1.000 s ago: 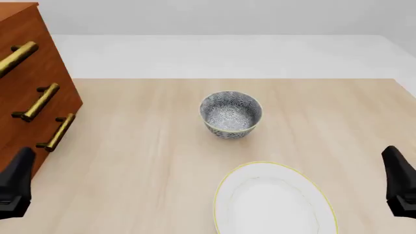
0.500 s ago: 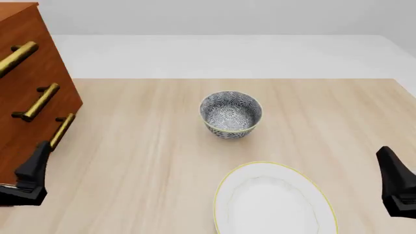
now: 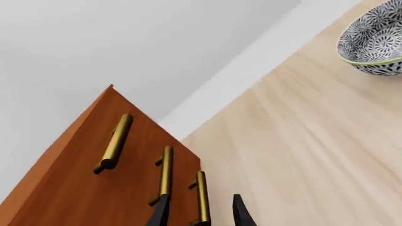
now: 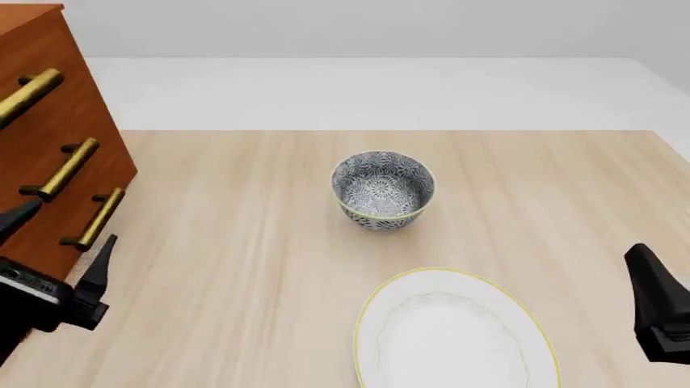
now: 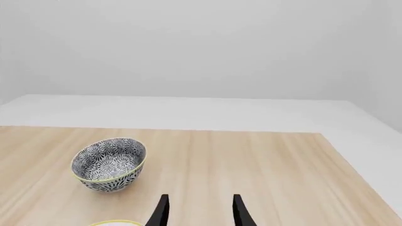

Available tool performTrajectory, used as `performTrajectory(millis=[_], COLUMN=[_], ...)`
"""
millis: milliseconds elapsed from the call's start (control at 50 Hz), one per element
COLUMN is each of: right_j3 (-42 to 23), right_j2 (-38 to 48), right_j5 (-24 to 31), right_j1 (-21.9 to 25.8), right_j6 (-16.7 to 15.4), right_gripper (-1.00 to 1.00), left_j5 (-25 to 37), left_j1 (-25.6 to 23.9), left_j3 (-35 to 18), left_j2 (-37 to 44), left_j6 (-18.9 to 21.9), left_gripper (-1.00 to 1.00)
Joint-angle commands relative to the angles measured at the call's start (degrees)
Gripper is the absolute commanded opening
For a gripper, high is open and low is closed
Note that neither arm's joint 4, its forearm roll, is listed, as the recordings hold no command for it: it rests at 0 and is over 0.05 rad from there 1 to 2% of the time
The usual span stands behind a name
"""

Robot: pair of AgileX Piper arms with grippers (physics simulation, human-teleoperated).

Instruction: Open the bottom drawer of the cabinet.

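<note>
The left hand (image 3: 199, 212) is spread narrowly, holding nothing, its 2 fingers straddling the near end of the brass handle (image 3: 202, 195) of the bottom drawer (image 4: 54, 238), which is shut, lowest of 3 in the cabinet (image 4: 48, 137) at the bench's (image 4: 248, 242) far left. The handle's long axis runs straight ahead along the fingers. The right hand (image 5: 199, 211), likewise parted and empty, sits well apart, with the bowl (image 4: 383, 191) and plate (image 4: 453, 331) between; nothing blocks the left.

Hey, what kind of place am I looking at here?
Likely a simulated tabletop test scene, not a real room. A light wood table carries a reddish-brown cabinet with brass-handled drawers, a patterned bowl and a white plate, all against blank pale walls, with the clean look of a render.
</note>
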Motion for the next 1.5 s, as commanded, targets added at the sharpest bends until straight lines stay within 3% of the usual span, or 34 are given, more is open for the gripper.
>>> performTrajectory(millis=[20,100,240,440,740,1500], right_j3=[-0.1,-0.1,-0.3,-0.3,-0.2,-0.3], right_j2=[-0.4,-0.4,-0.5,-0.5,-0.5,-0.6], right_j5=[0.3,0.3,0.5,0.4,0.3,0.2], right_j1=[0.1,0.1,0.1,0.2,0.2,0.4], right_j6=[0.1,0.2,0.2,0.4,0.3,0.2], right_gripper=[1.00,1.00,1.00,1.00,1.00,1.00], left_j5=[-6.2,-15.3,-23.7,-25.9,-36.4,-37.2], left_j1=[0.2,-0.5,-0.5,0.9,4.5,9.9], left_j3=[0.0,0.0,0.0,0.0,0.0,0.0], left_j2=[8.4,20.0,30.8,35.2,48.0,51.4], left_j6=[9.2,14.4,17.6,18.7,23.6,30.5], left_gripper=[1.00,1.00,1.00,1.00,1.00,1.00])
